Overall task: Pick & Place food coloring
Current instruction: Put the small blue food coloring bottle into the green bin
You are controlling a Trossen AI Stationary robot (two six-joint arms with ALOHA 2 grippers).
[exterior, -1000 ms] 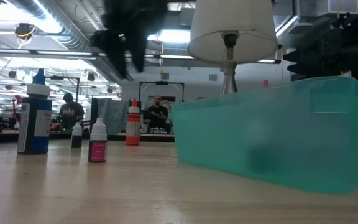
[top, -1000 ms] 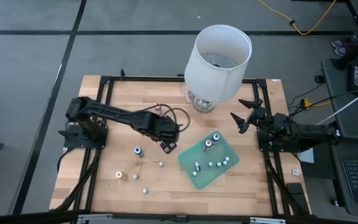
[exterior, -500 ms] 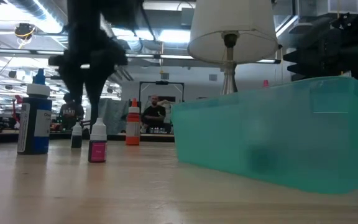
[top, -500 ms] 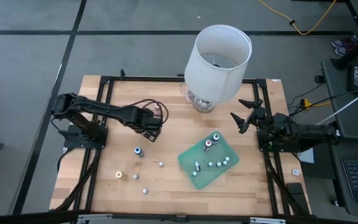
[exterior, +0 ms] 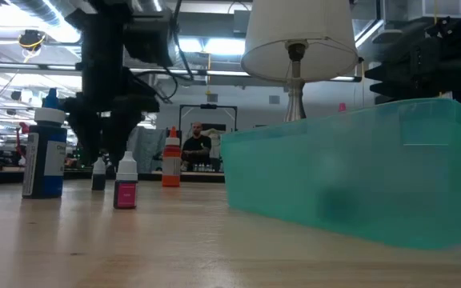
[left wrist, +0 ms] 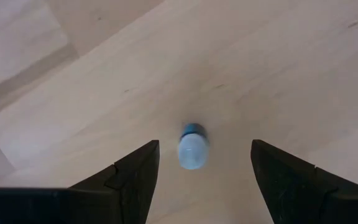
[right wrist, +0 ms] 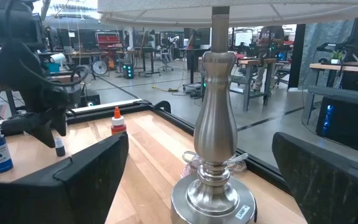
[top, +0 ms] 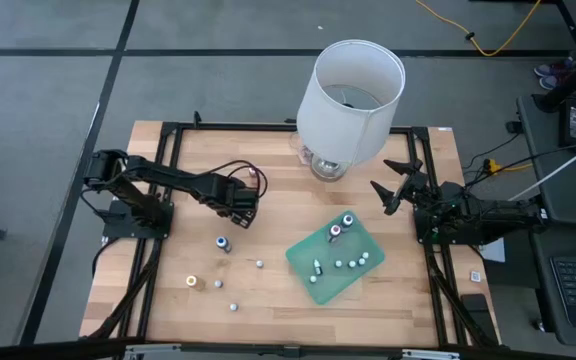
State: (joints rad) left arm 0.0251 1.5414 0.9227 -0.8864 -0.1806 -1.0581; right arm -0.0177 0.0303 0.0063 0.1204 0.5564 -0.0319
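A small food coloring bottle (left wrist: 193, 149) with a blue body and a whitish cap stands upright on the wood; in the high view it is hidden under my left gripper. My left gripper (left wrist: 204, 162) hangs over it, pointing down, open, one finger to either side and clear of it. In the high view my left gripper (top: 240, 208) is left of centre. Other tiny bottles (top: 259, 264) stand loose on the table, and several stand in the green bin (top: 303, 262). My right gripper (top: 393, 186) waits open at the right edge, level.
A tall lamp (top: 353, 95) with a white shade stands at the far middle, close to my right gripper. A yellow-topped bottle (top: 193, 282) and two small ones (top: 234, 307) stand near the front left. Bare wood lies between the loose bottles and the bin.
My left gripper has gone from beside the green bin toward the table's left edge and come down, rolling a little, until it hangs low over the loose bottles. Most of that move came first; it has slowed since. No bottle has moved.
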